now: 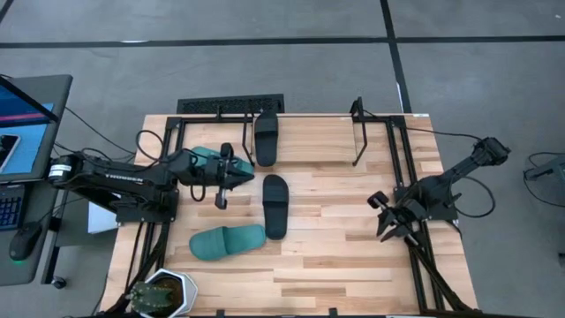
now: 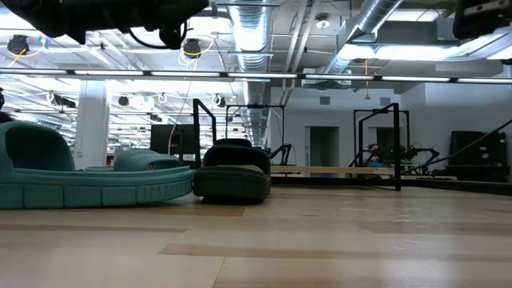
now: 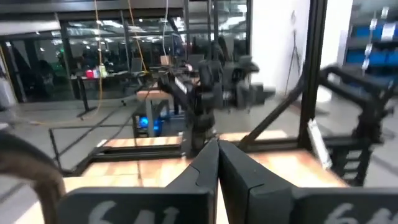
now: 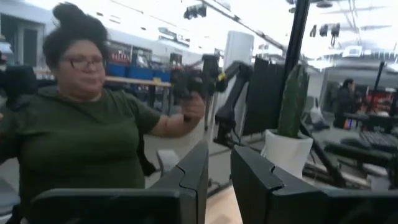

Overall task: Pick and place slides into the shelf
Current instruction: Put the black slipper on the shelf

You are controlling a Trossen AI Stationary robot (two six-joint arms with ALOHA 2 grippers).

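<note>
In the high view my left gripper (image 1: 243, 174) is shut and hovers above the table's left-middle, fingers pointing right; its wrist view shows the fingertips (image 3: 217, 149) together with nothing between them. One teal slide (image 1: 205, 161) lies partly hidden under that arm, beside the shelf's left end. A second teal slide (image 1: 228, 241) and a black slide (image 1: 275, 205) lie flat on the table. Another black slide (image 1: 266, 137) lies in the shelf (image 1: 357, 132) at the far edge. My right gripper (image 1: 384, 223) waits open at the table's right edge.
A black slotted grille (image 1: 231, 106) lies behind the shelf. A potted plant (image 1: 163, 291) stands at the near left corner. A monitor (image 1: 26, 124) sits off the table's left. A person (image 4: 81, 137) stands off the table's near side. Bare wood (image 1: 335, 230) lies between the slides and the right arm.
</note>
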